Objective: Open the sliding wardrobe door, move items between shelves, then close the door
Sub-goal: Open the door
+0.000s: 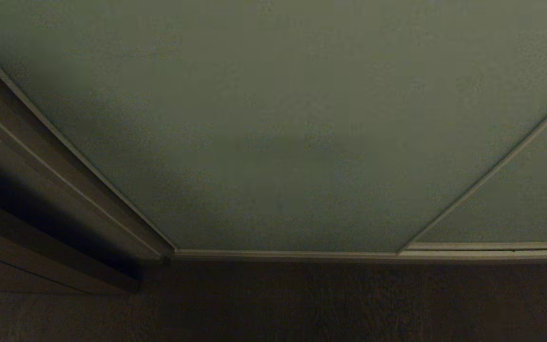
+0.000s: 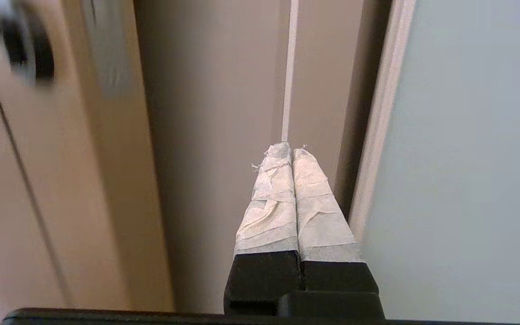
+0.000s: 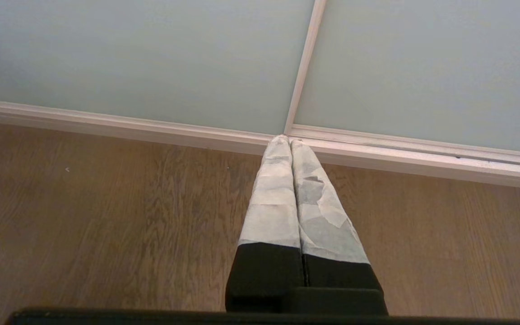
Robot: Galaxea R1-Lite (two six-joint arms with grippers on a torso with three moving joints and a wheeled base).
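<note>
The left end effector (image 2: 291, 151), its taped fingers pressed together on nothing, is being pointed beside the cream frame of the closed pale grey-green sliding wardrobe door (image 2: 463, 149). Opening is being prepared; that edge is being called for next.

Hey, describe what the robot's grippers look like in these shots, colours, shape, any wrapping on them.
Both look alike. The left gripper and right gripper each have two long, tapering fingers wrapped in wrinkled whitish tape, frayed and peeling in places, rising from blocky matte black bases. A black edge of the wrist mount runs beneath each. No cables or markings show. Neither arm appears in the head view.
</note>
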